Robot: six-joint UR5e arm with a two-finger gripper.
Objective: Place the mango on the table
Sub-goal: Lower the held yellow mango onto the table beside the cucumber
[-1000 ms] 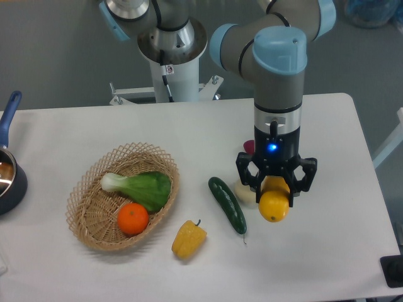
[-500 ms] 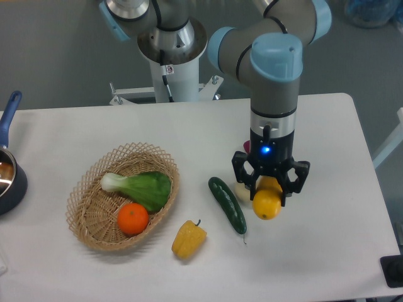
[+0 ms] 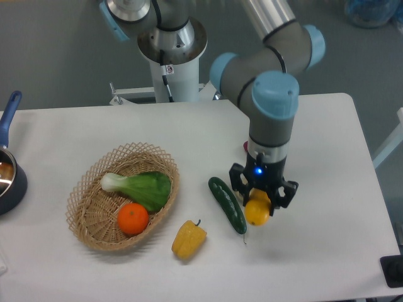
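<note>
one mango [image 3: 257,212], one cucumber [image 3: 227,204], one yellow pepper [image 3: 188,239], one orange [image 3: 133,218], one leafy green [image 3: 141,187], one basket [image 3: 94,221] and one dark pot [image 3: 9,179] at the 9 o'clock edge. the tool [image 3: 261,197] has its black fingers closed around the upper part of the mango, whose smooth yellow-orange lower end shows below them, just at 3 o'clock of the cucumber; whether it touches the surface [image 3: 327,157] cannot be told. bare white surface runs from the mango toward the 3 and 5 o'clock rounded edges. the woven wicker basket holds the round orange and the leafy green. the lobed pepper lies at 5 o'clock of the basket, apart from the long glossy cucumber.
</note>
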